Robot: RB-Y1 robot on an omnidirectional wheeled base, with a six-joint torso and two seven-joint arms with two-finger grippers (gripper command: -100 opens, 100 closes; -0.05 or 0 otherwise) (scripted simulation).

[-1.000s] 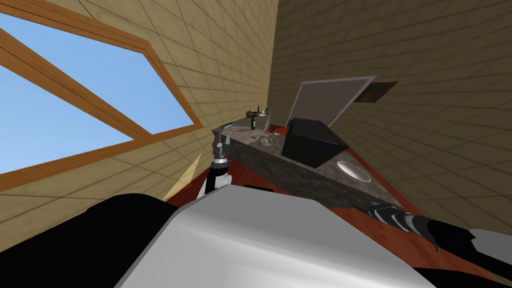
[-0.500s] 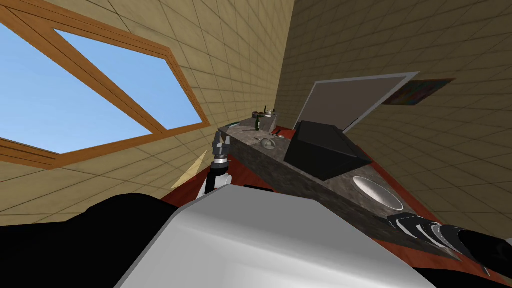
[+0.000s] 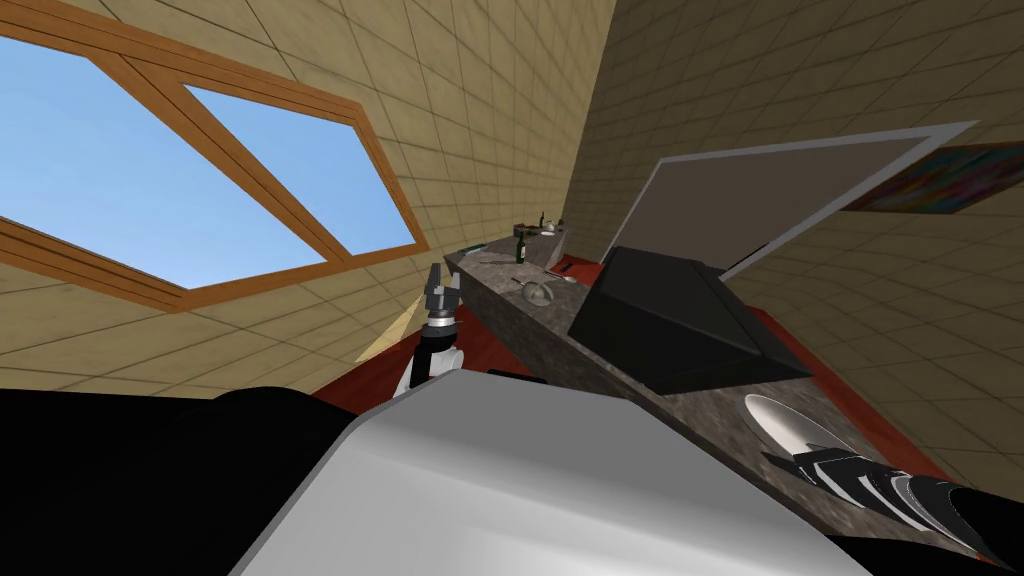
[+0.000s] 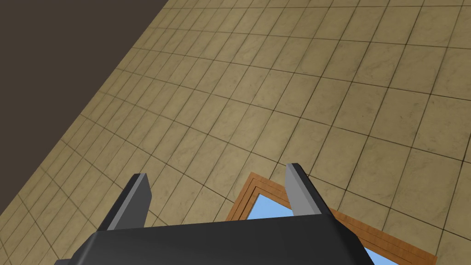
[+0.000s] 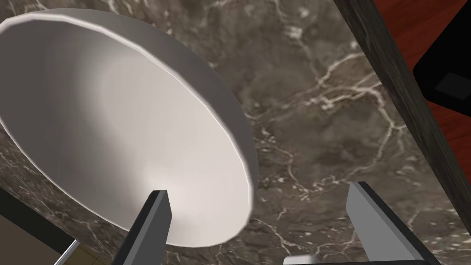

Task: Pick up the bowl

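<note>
While the right tool (image 5: pixel 260 189) is hovering close above the white bowl (image 5: pixel 124 129), the pick-up is looking to be at its final approach, with the grasp not yet made. The bowl is sitting upright on the dark marbled counter (image 5: pixel 322 115), toward the counter's near end and not far from its edge. In the head view it is lying at about four o'clock, with a large black box (image 3: pixel 680 320) standing on the same counter between the bowl's ten and eleven o'clock. A dark bottle (image 3: pixel 519 248) is standing well apart at the far end. The tool's two blades are standing wide apart and holding nothing. One blade is showing in front of the bowl's near rim, over its inner wall, while the other is hanging over bare counter just beside the bowl, so the rim is passing between them. Whether the inner blade is touching the bowl cannot be told. The next move is likely calling for a short descent so that the rim's wall is sitting squarely between the blades, then a firm closing and a level lift, since a thin, sloping wall could be slipping out of a shallow pinch. The left tool (image 4: pixel 217 172) is idling, raised beside the counter's long edge at about nine o'clock of the black box, its blades likewise wide apart and empty.
</note>
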